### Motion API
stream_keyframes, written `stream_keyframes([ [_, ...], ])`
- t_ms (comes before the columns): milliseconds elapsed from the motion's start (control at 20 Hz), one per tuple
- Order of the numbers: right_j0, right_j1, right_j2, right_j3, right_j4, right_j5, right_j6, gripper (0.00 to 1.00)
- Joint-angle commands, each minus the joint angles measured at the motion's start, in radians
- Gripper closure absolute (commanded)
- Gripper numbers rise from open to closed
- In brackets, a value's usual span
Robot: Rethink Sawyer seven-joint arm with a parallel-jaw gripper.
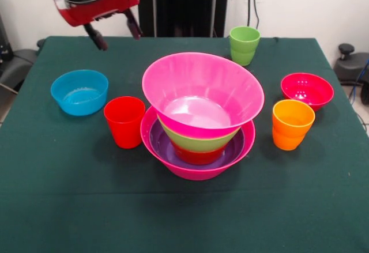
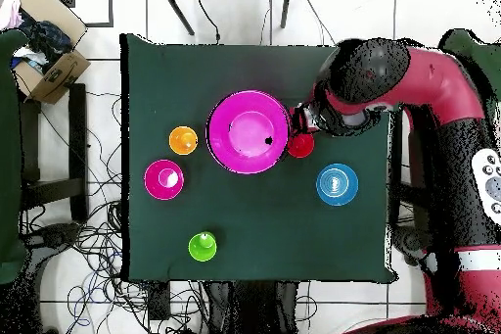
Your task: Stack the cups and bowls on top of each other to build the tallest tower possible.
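Red cup (image 1: 124, 121) just beside tower (image 1: 199, 117); wider gap before orange cup (image 1: 292, 124).

Green table (image 1: 69, 207); cardboard box (image 2: 49, 56); floor cables (image 2: 88, 252).

Dark green tabletop (image 1: 69, 207); at centre, the tower (image 1: 199, 120) resting on its hot-pink base bowl; red cup (image 1: 124, 121) just beside it; blue bowl (image 1: 79, 92) farther out; on the opposite side, orange cup (image 1: 292, 124) and crimson bowl (image 1: 307, 90); lime green cup (image 1: 244, 45) near the far edge.
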Motion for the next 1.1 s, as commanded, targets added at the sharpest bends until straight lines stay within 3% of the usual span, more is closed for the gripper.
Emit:
stream_keyframes([
  [50,0.026,0.046,0.007,-0.124,-0.138,0.061,-0.398,0.00],
  [250,0.018,0.083,0.017,-0.161,-0.185,0.037,-0.482,0.00],
  [550,0.029,0.131,0.021,-0.217,-0.214,0.005,-0.524,0.00],
  [1100,0.022,0.139,0.012,-0.157,-0.172,-0.098,-0.472,0.00],
])
